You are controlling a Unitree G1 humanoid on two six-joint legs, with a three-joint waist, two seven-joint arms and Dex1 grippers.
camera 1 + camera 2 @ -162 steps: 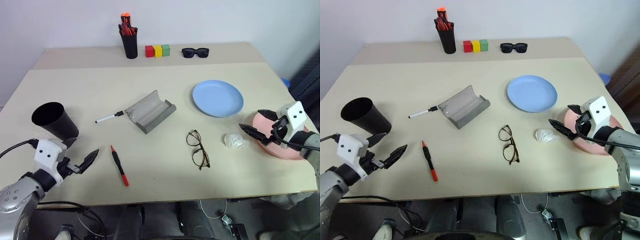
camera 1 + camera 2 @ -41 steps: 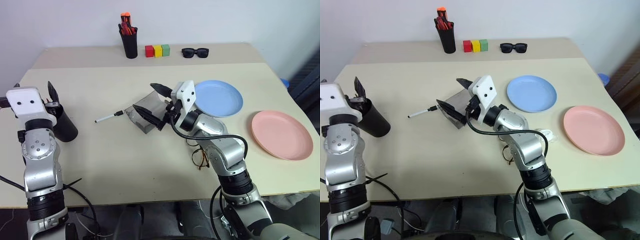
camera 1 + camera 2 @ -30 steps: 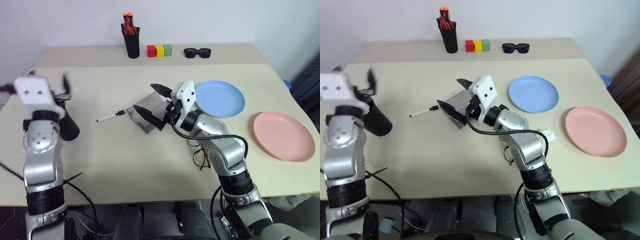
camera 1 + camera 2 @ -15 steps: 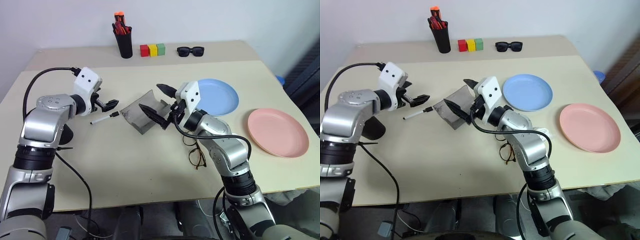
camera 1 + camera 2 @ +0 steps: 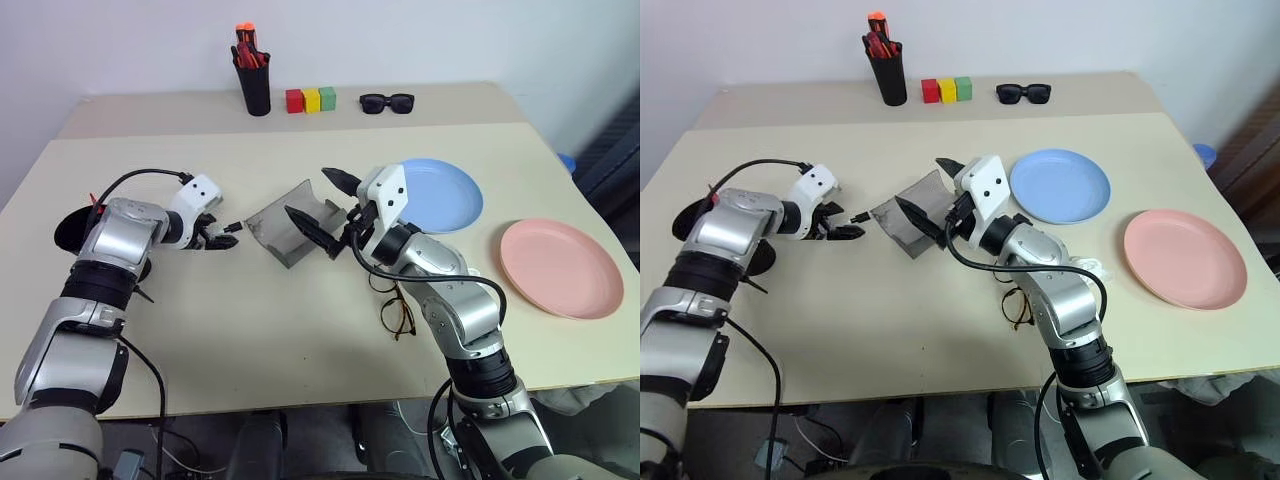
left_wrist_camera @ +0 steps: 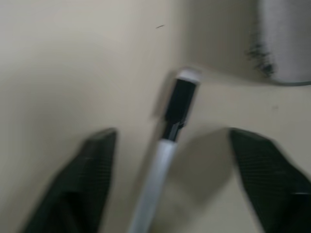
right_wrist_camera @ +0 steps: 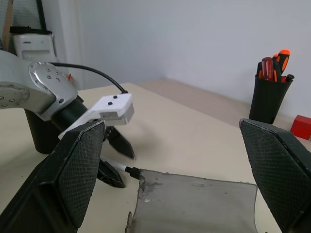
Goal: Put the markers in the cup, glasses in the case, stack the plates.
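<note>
the left gripper [image 6: 170, 160] has its jaws apart, one on each side of the white-bodied marker [image 6: 167, 145], which lies flat on the desk [image 5: 250, 340] with its black cap toward the grey case [image 5: 295, 222]. no contact is visible yet. the right gripper [image 5: 325, 210] hangs over the open case with its jaws wide apart and nothing between them.

the step in hand looks like the pickup of the white marker. the next move calls for closing the left jaws squarely on the slim barrel, then lifting and carrying it to the black cup [image 5: 75, 228], which stands behind the left forearm, near the desk's left edge.

the blue plate [image 5: 440, 195] and the pink plate [image 5: 555, 268] lie apart, unstacked. the glasses [image 5: 395, 310] rest on the desk under the right arm, outside the case.

the cup is largely covered by the left arm, so its contents cannot be read; a small red tip shows at its rim and may be the other marker. the glasses are partly hidden by the right arm, and the left wrist view is blurred.
</note>
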